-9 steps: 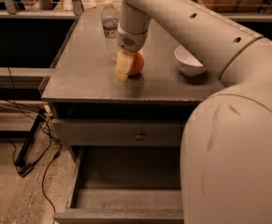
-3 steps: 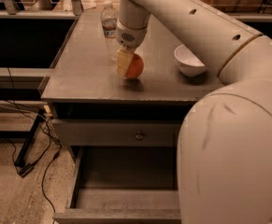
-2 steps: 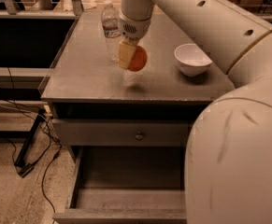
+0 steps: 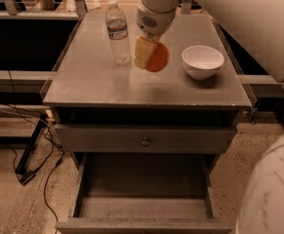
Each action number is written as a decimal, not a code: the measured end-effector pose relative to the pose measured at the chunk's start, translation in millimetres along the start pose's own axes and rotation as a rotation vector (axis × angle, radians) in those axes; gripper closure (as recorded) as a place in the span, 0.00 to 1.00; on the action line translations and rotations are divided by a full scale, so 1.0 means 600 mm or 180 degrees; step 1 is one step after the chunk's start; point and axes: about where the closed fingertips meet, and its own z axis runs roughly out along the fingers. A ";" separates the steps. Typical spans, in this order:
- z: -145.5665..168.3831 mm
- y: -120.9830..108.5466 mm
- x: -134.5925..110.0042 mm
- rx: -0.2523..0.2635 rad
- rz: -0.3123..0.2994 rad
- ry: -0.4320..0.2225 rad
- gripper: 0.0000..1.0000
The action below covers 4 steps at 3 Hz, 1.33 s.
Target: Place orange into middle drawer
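dim workshop light falls on a grey metal cabinet whose flat surface (image 4: 97,89) carries a clear water bottle (image 4: 117,30) on the left and a white bowl (image 4: 202,61) on the right. between them the robot's hand (image 4: 150,56) reaches down from the white arm (image 4: 239,13), its pale fingers (image 4: 141,52) clamped on the orange (image 4: 158,57). the fruit appears to hang well clear of the surface rather than rest on it, a grip that suits carrying it forward and down. it is small, round and smooth-skinned, bright against the grey, and smaller than the bowl beside it; one finger covers its left side.

below, a closed drawer front (image 4: 102,139) with a small round knob (image 4: 145,141) sits under the surface. beneath that the middle drawer (image 4: 144,206) stands pulled out toward the camera, wide and shallow, its floor bare, seemingly left open to receive the fruit. the orange is well apart from it, so the placing is not yet done. cables (image 4: 34,150) trail across the speckled floor at left.
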 end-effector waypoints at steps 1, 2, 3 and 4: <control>0.000 0.000 0.000 0.0000 0.0001 0.0000 1.00; 0.020 0.003 0.008 0.0003 0.0133 0.0046 1.00; 0.015 0.037 0.054 -0.0022 0.0375 0.0128 1.00; -0.007 0.084 0.113 -0.0059 0.0574 0.0279 1.00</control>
